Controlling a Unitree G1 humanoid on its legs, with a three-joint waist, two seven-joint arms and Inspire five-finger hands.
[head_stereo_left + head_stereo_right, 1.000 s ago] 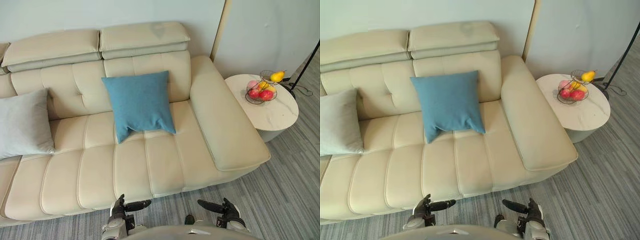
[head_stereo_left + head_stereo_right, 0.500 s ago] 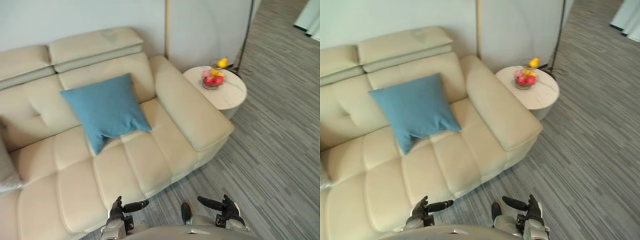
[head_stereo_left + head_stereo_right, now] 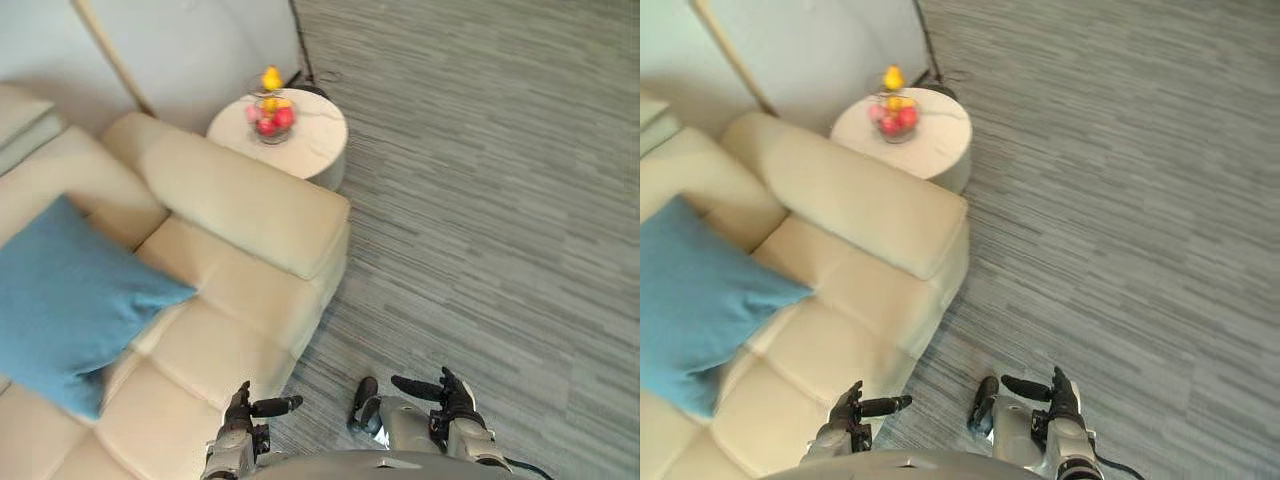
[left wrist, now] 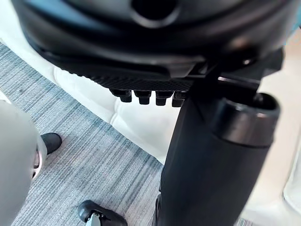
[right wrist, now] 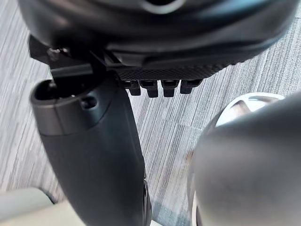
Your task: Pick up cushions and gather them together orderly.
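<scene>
Blue cushion (image 3: pixel 70 300) lies on the seat of the cream sofa (image 3: pixel 210 350), tilted up towards the backrest, one corner pointing at the broad armrest (image 3: pixel 240 205). It is well apart from both hands, off to the robot's left and farther away. The left hand (image 3: pixel 242 410) hangs low just off the sofa's front edge, thumb stuck out sideways and fingers relaxed, with nothing in it. Its wrist view shows the short row of fingertips (image 4: pixel 142 97) and the thumb (image 4: pixel 211 165) over the sofa's pale front and the striped grey carpet (image 3: pixel 480 200). The right hand (image 3: pixel 455 396) hangs over bare carpet, farther still from the cushion. Its thumb points inward and its fingers are loose and empty, as its wrist view shows too (image 5: pixel 155 87). Beyond the armrest stands a round pale side table (image 3: pixel 312 150) with a wire bowl of fruit (image 3: pixel 268 112) on it.
</scene>
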